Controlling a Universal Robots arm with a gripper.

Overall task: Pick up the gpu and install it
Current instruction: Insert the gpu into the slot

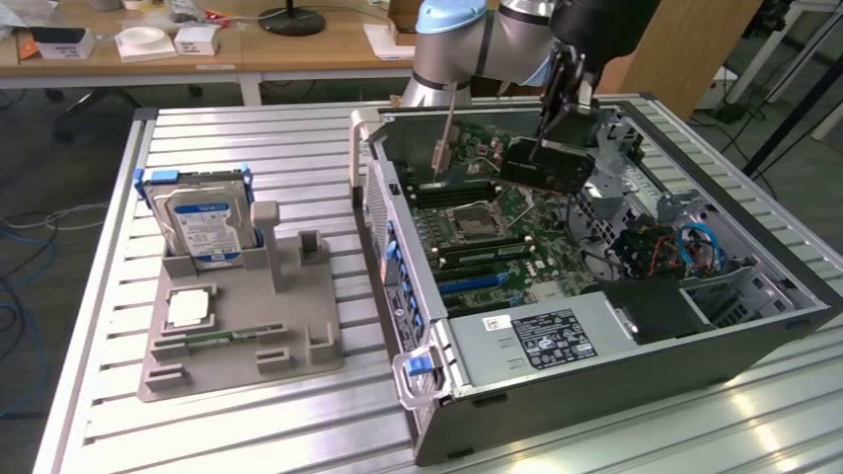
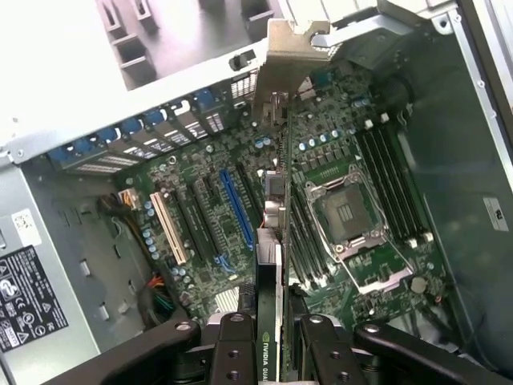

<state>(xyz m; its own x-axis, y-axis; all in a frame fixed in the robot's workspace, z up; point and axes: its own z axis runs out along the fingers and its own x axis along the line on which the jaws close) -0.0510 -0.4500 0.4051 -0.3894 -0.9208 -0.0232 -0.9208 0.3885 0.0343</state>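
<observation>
The gpu (image 1: 540,163) is a flat black card with a grey metal end bracket (image 1: 445,138). It hangs edge-down over the motherboard (image 1: 495,242) inside the open computer case (image 1: 633,395). My gripper (image 1: 564,123) comes down from above and is shut on the card's upper edge. In the wrist view the gpu (image 2: 271,241) is seen edge-on, clamped between my two black fingers (image 2: 232,349), with its bracket (image 2: 288,64) at the case's rear wall. The card hovers above the board between the blue expansion slot (image 2: 236,212) and the CPU socket (image 2: 345,212), apart from both.
A grey holder tray (image 1: 237,341) on the slatted metal table (image 1: 118,395) carries a silver hard drive with a blue-white label (image 1: 204,222) and a small square silver chip (image 1: 189,308). Inside the case are the power supply (image 1: 547,336), cables (image 1: 672,247) and memory slots (image 2: 393,184).
</observation>
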